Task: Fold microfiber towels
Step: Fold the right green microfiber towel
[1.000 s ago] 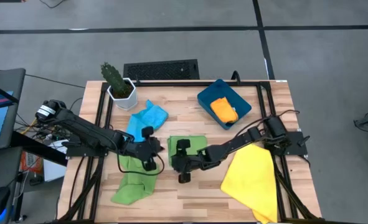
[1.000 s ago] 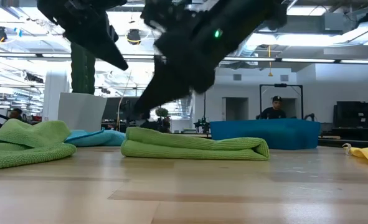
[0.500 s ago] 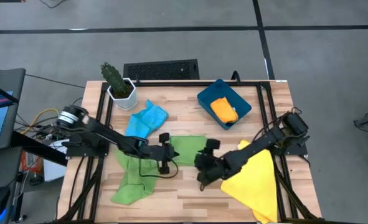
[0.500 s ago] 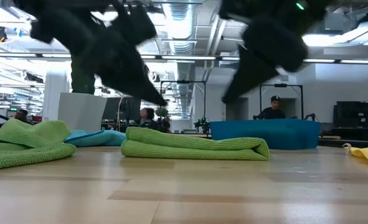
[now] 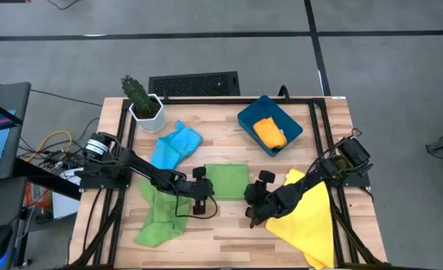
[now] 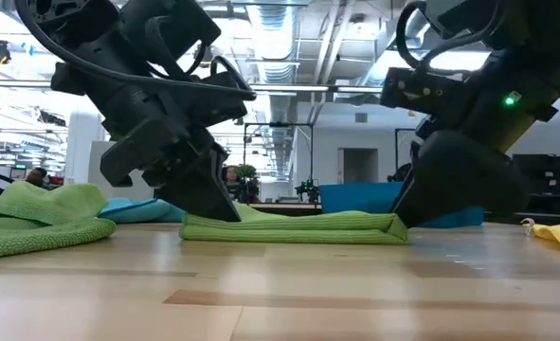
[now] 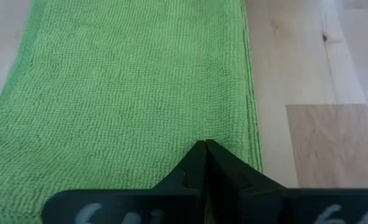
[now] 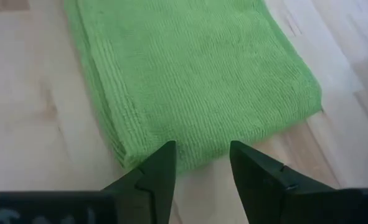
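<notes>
A folded green towel [image 5: 227,180] lies flat on the wooden table [image 5: 228,232]. My left gripper [image 5: 206,191] is shut, with its tip on the towel's left end [image 7: 203,149]. My right gripper [image 5: 248,198] stands open at the towel's right end [image 8: 199,155]; one fingertip [image 8: 166,149] and the other [image 8: 236,149] are at its short edge. A second green towel [image 5: 158,219] lies rumpled at the near left. A light blue towel [image 5: 176,142] lies at the far left, an orange one [image 5: 269,132] in the bin, and a yellow one [image 5: 305,217] at the right. My left gripper sets its shut fingertips on the folded towel's top, near its left end [image 7: 171,134], slanting down from the table's left. The towel lies flat on the table. My right gripper: I cannot tell whether its open fingertips touch the towel's right edge [image 8: 146,146].
A blue bin [image 5: 270,123] stands at the far right, a potted cactus [image 5: 142,100] at the far left corner. Bare wood [image 6: 280,294] stretches along the near edge. People show in the room behind the table.
My left gripper has come down and toward the table's right edge onto the folded towel's left end, staying shut. My right gripper has gone toward the table's right edge, off the towel's top, turned, and sunk to its right end. The folded towel has stayed in place.
</notes>
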Controlling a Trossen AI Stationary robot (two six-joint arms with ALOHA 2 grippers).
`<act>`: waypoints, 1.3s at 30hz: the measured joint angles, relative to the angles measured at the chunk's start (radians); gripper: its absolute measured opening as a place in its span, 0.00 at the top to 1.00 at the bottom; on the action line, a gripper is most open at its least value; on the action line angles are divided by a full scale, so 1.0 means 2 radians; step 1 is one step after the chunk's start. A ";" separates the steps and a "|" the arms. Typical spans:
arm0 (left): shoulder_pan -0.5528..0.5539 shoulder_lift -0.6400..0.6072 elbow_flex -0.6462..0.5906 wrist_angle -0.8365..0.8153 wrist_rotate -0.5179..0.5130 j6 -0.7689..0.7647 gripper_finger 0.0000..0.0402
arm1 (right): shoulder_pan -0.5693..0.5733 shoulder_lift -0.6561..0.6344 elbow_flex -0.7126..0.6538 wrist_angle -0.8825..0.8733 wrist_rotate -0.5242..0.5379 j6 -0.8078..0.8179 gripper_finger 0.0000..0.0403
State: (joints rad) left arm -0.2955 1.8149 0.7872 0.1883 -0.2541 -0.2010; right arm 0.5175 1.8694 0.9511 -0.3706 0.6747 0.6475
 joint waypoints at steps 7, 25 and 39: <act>0.000 -0.011 0.009 -0.002 0.004 0.004 1.00 | 0.012 -0.026 0.002 0.004 0.007 -0.021 0.57; -0.017 0.003 0.015 0.027 -0.023 -0.001 1.00 | 0.026 0.036 0.003 0.100 0.006 -0.115 0.54; -0.018 0.003 0.014 0.016 -0.022 -0.009 1.00 | 0.026 0.036 0.003 0.082 -0.012 -0.115 0.76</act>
State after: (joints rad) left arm -0.3323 1.8210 0.8162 0.2207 -0.2991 -0.2184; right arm 0.5690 1.9415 0.9573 -0.2068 0.6510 0.4176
